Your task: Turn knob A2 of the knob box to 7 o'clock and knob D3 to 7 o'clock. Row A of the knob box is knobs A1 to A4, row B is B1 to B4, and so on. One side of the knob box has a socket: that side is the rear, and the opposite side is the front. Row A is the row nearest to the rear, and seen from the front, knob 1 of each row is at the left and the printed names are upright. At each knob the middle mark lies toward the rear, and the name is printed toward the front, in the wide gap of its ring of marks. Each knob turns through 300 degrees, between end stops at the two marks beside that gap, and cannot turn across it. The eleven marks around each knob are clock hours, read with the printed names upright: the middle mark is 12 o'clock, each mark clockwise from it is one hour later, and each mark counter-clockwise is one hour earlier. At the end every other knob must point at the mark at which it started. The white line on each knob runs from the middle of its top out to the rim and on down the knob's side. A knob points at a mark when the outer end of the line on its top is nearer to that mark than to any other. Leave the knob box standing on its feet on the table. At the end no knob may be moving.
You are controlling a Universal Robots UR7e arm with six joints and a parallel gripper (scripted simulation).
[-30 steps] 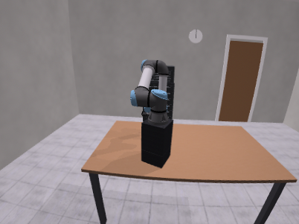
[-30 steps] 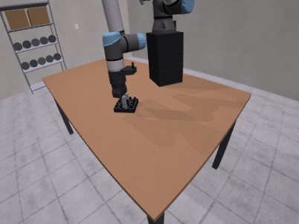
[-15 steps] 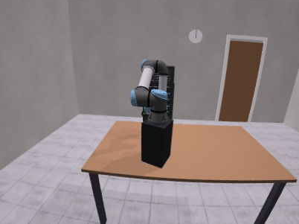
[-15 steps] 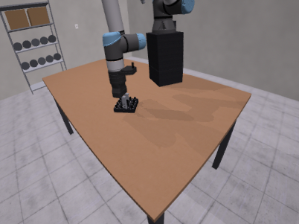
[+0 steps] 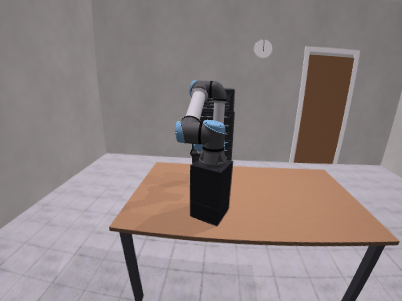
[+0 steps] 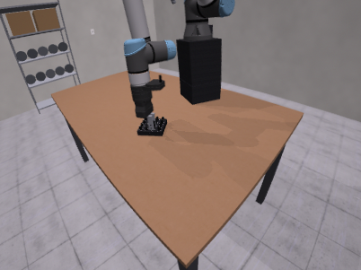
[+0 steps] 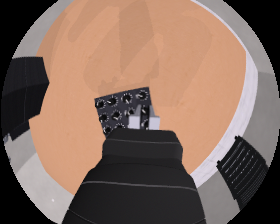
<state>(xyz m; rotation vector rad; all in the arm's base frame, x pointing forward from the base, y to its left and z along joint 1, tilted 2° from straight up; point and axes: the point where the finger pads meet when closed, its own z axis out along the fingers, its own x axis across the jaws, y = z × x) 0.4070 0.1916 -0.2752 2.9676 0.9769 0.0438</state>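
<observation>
The small black knob box [image 6: 161,131] [image 7: 114,107] stands on the table left of the arm's pedestal. Its knobs with white lines and rings of marks show in the wrist view, too small to read names or positions. My gripper [image 6: 152,121] [image 7: 145,111] points straight down onto the box, with its two pale fingers on either side of one knob near the box's right edge in the wrist view. The fingers stand narrow and look closed on that knob. I cannot tell which knob it is. In the top view the pedestal hides the box and the gripper.
The black pedestal [image 5: 211,191] [image 6: 200,71] [image 7: 22,95] of the arm stands on the wooden table [image 5: 290,204] [image 6: 202,174], behind and to the right of the box. A shelf rack [image 6: 40,53] stands against the wall off the table.
</observation>
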